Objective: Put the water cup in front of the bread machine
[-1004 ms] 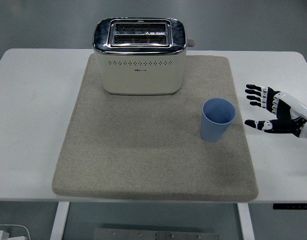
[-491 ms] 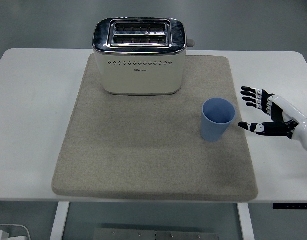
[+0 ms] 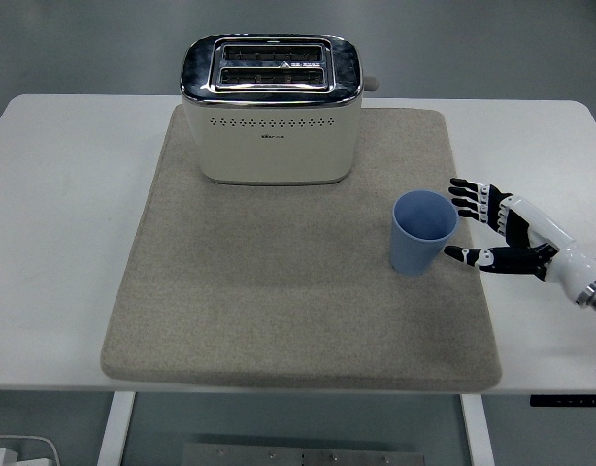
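A light blue water cup [image 3: 422, 231] stands upright on the right side of the grey mat [image 3: 279, 291], to the front right of the cream and chrome bread machine [image 3: 271, 109] at the mat's back. My right hand [image 3: 461, 221] reaches in from the right edge, fingers spread, thumb low and the others higher. Its fingertips [image 3: 457, 184] are just right of the cup, very close to its wall but not closed round it. My left arm does not show.
The white table [image 3: 65, 214] lies bare left and right of the mat. The mat's stretch in front of the bread machine holds nothing. The table's near edge runs along the bottom.
My right hand has moved left across the table toward the cup, from well clear of it to right beside it. The cup and bread machine have not moved.
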`<action>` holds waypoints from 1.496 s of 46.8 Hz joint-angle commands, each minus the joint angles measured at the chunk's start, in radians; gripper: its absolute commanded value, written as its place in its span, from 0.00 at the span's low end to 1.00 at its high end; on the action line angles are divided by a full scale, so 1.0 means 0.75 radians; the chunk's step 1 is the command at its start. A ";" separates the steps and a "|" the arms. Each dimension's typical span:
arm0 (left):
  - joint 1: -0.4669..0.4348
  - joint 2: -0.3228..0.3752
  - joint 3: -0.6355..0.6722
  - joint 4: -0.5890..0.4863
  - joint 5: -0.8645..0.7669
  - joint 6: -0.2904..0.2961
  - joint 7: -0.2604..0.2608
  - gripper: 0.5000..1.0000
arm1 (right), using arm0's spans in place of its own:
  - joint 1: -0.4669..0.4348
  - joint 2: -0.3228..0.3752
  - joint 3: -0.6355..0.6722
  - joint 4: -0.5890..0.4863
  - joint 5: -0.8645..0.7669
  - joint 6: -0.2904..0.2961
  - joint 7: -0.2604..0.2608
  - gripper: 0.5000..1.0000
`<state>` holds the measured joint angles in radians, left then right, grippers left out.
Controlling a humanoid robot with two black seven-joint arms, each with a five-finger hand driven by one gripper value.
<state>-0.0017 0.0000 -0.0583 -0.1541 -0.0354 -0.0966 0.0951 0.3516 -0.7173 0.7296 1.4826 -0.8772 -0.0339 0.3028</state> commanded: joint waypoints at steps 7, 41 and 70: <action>0.000 0.000 0.000 0.001 0.000 0.000 0.000 1.00 | 0.002 0.048 -0.001 -0.024 -0.013 0.000 -0.001 0.85; 0.000 0.000 0.000 0.001 0.000 0.000 0.000 1.00 | 0.014 0.159 -0.003 -0.077 -0.013 0.014 -0.001 0.86; 0.000 0.000 0.000 -0.001 0.000 0.000 0.000 1.00 | 0.024 0.230 -0.001 -0.112 -0.013 0.037 -0.001 0.81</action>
<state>-0.0015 0.0000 -0.0583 -0.1539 -0.0353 -0.0966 0.0951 0.3682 -0.5450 0.7272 1.3992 -0.8867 -0.0044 0.3016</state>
